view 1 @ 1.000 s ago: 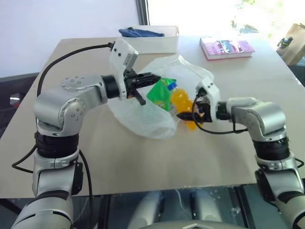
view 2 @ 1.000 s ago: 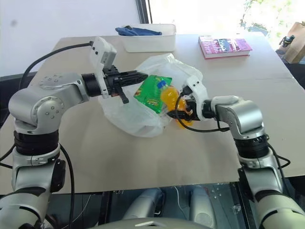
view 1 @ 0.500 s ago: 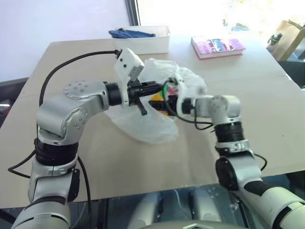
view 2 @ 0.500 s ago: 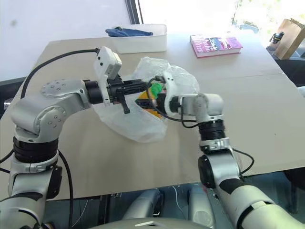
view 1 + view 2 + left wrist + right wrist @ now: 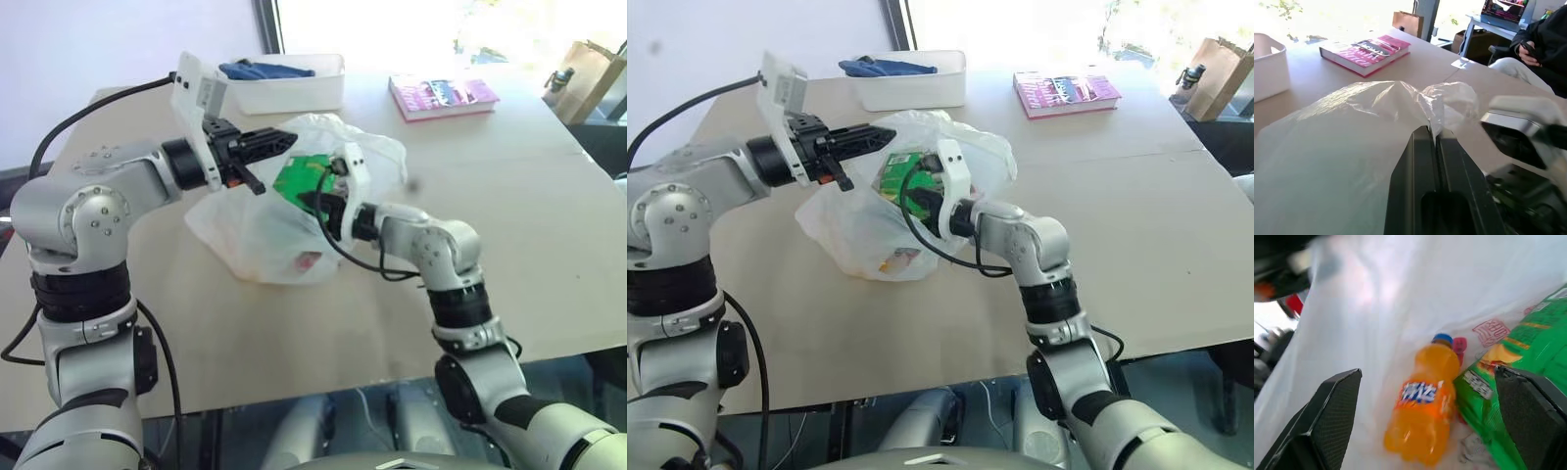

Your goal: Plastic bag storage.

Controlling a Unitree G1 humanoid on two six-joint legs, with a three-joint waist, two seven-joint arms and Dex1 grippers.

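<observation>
The plastic bag [image 5: 250, 230], thin and translucent white, lies on the table with its mouth held up. My left gripper [image 5: 282, 143] is shut on the bag's upper rim, and the left wrist view shows the film pinched between its black fingers [image 5: 1420, 161]. My right gripper [image 5: 315, 199] reaches into the bag's mouth, open, with nothing between its spread fingers [image 5: 1334, 418]. Inside the bag lie a green snack packet [image 5: 1530, 382] and an orange soda bottle [image 5: 1425, 404] with a blue cap, just beyond the right fingers.
A white bin [image 5: 294, 88] holding a blue cloth stands at the table's far edge behind the bag. A pink book [image 5: 441, 95] lies at the back right, with a brown paper bag [image 5: 583, 70] past it. A seated person [image 5: 1542, 39] is beyond the table.
My right gripper has opened, let go of the orange bottle, and moved left into the bag's mouth. My left gripper has drawn the bag's rim up and to the left. The camera has shifted.
</observation>
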